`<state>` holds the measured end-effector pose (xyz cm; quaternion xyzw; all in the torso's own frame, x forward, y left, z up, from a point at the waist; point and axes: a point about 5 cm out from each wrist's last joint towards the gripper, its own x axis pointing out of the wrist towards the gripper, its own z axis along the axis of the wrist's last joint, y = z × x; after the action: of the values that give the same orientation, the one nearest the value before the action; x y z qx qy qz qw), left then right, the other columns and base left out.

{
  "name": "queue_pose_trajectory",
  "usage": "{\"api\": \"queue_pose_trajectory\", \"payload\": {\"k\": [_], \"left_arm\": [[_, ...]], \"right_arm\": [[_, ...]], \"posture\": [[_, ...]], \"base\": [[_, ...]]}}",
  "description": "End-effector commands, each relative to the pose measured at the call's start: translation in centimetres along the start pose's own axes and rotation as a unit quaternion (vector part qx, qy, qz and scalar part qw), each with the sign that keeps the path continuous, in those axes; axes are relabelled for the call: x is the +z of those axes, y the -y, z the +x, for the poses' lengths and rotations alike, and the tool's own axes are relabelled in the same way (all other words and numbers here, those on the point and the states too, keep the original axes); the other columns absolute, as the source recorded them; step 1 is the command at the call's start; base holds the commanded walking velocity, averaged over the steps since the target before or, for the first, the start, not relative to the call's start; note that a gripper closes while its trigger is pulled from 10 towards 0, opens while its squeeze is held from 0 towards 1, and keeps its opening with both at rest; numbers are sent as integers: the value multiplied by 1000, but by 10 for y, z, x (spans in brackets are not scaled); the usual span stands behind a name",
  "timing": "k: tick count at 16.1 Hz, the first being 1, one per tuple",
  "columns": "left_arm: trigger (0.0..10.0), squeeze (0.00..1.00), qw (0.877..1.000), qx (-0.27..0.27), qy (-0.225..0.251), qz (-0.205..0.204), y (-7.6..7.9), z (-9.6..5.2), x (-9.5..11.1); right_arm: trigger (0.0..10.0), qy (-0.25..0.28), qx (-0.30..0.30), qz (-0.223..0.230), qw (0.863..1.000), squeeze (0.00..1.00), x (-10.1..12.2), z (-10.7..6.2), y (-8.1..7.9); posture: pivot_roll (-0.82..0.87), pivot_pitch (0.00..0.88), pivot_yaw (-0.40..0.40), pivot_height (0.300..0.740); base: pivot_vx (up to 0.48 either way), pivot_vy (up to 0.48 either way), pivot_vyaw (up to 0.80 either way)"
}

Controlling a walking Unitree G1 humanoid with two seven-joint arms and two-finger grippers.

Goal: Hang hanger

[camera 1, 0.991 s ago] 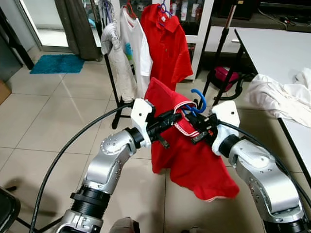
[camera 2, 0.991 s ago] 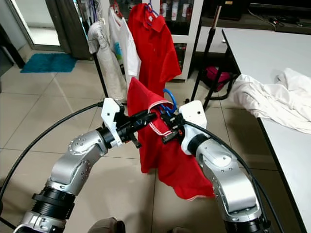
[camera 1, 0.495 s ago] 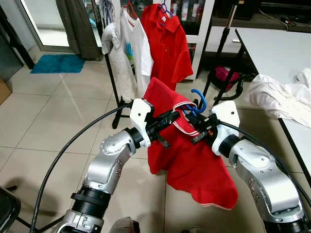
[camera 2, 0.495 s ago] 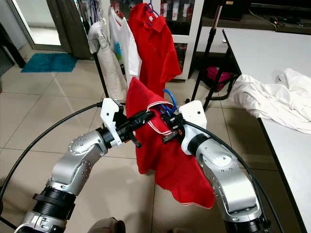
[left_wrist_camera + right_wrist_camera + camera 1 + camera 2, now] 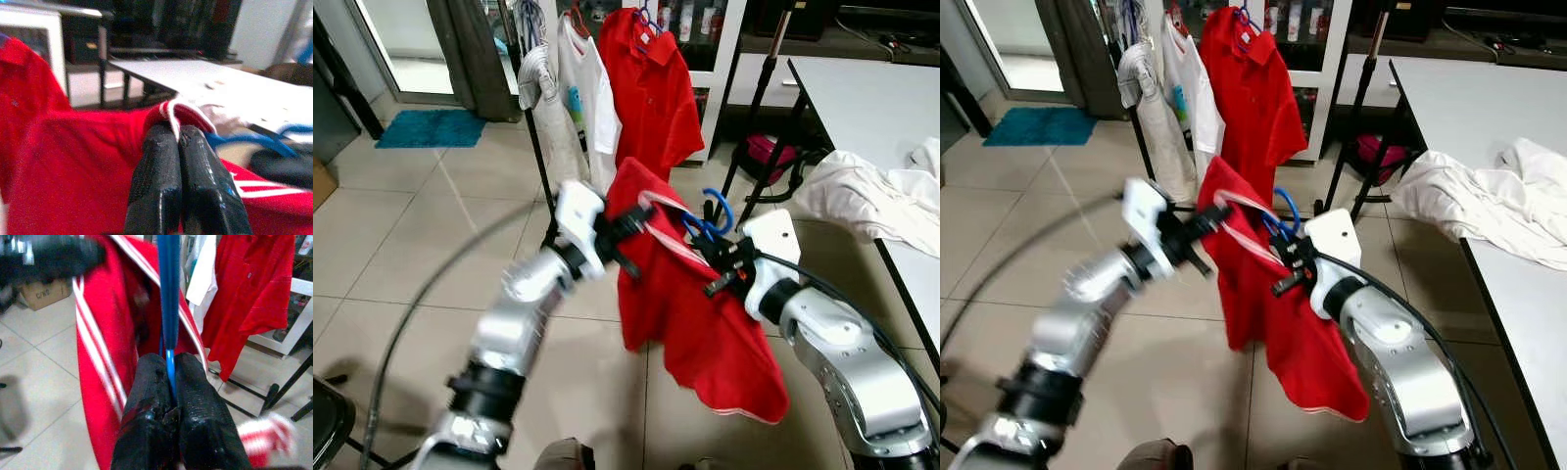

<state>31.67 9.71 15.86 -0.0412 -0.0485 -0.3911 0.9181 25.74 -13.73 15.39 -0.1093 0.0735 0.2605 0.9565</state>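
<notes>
Midway, by my reading: right gripper (image 5: 713, 257) clenches blue hanger (image 5: 716, 210), left gripper (image 5: 636, 217) pinches red shirt (image 5: 690, 313) collar; clothes rack (image 5: 536, 147) at 12 o'clock, hanging still undone.

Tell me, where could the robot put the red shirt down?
The white table is bare behind the heap of white clothes. The tiled floor left of the clothes rack is open too. The rack itself has room right of the hanging red shirt.

A red polo shirt (image 5: 1268, 304) on a blue hanger (image 5: 1283, 211) is held up between both claws: the collar is pinched by the left claw (image 5: 1217, 217), the hanger by the right claw (image 5: 1278, 257). White cloth (image 5: 1489, 201) lies on the table (image 5: 1469, 93) at right.
</notes>
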Motion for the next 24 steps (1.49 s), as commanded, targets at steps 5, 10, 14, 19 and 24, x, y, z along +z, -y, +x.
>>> {"api": "queue_pose_trajectory", "payload": {"k": [5, 10, 14, 19, 24], "left_arm": [[0, 0, 992, 105, 42, 64, -55, -28, 47], [0, 0, 952, 275, 15, 133, -117, -64, 70], [0, 0, 958, 229, 17, 170, -123, -55, 97], [0, 0, 970, 194, 13, 148, -99, -25, 75], [0, 0, 964, 236, 104, 59, -117, -21, 112]], "right_arm": [[0, -39, 0, -20, 999, 0, -20, -17, 8], [0, -19, 37, -23, 999, 0, -20, -33, 11], [0, -30, 55, -66, 996, 0, -12, -31, 14], [0, -18, 70, -62, 995, 0, -2, -21, 2], [0, -79, 121, -126, 982, 0, -40, -37, -2]], "posture": [[58, 34, 27, 740], [62, 37, 25, 740], [62, 37, 26, 740], [58, 29, 20, 740], [61, 28, 17, 740]], "base": [[0, 0, 0], [0, 0, 0], [0, 0, 0], [0, 0, 0], [0, 0, 0]]}}
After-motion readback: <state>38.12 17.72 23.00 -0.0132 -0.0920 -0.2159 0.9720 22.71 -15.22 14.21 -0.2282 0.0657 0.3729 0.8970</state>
